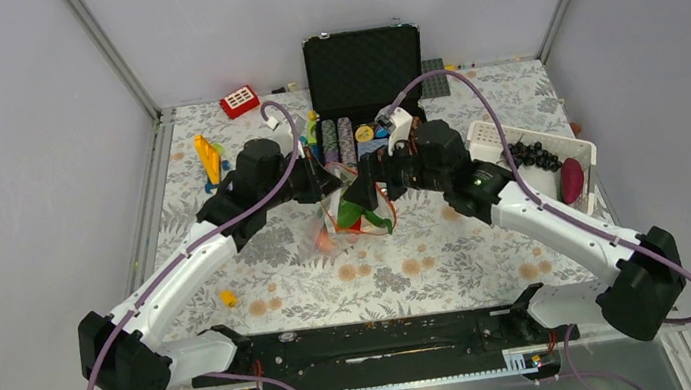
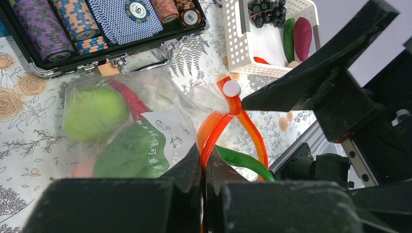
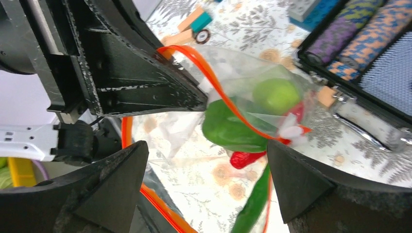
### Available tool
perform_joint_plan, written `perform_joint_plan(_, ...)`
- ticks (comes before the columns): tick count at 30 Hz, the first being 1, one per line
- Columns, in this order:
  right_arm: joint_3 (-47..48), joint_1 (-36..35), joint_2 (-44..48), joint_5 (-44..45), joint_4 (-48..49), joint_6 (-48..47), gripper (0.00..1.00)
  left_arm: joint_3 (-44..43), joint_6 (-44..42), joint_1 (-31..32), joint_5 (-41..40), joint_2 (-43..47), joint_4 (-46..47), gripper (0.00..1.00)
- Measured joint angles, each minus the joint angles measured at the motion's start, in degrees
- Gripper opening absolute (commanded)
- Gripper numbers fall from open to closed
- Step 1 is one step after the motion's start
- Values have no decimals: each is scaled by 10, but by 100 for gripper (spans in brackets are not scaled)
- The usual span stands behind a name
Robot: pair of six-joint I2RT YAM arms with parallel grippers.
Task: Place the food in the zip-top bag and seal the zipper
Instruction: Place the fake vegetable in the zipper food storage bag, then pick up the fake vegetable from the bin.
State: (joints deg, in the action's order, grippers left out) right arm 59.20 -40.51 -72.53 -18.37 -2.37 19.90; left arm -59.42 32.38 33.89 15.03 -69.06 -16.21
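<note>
Bag (image 2: 121,94) mouth faces right tool; zipper (image 2: 214,130) pinched

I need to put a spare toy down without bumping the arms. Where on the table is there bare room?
The widest bare cloth lies at the front, between the left arm and right arm, nearer than the zip-top bag, right of a small yellow piece. Crowded: around the bag, the chip case behind it, the white basket at right.

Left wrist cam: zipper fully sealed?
No. In the left wrist view the zipper strips bow apart in an open loop, and a long green food piece pokes out through the mouth.
</note>
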Motion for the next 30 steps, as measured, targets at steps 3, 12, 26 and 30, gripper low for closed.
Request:
perform_joint_plan(3, -1, 0, 24, 42, -22, -9, 100, 0, 1, 0, 1, 0, 0, 0)
perform_joint_plan(12, -36, 61, 151, 254, -108, -19, 100, 9, 0, 0, 9, 0, 9, 0)
perform_joint_plan(26, 59, 401, -41, 175, -289, -148, 100, 9, -13, 0, 15, 0, 9, 0)
perform_joint_plan(30, 83, 421, -116, 172, -304, -205, 100, 10, -22, 0, 15, 0, 9, 0)
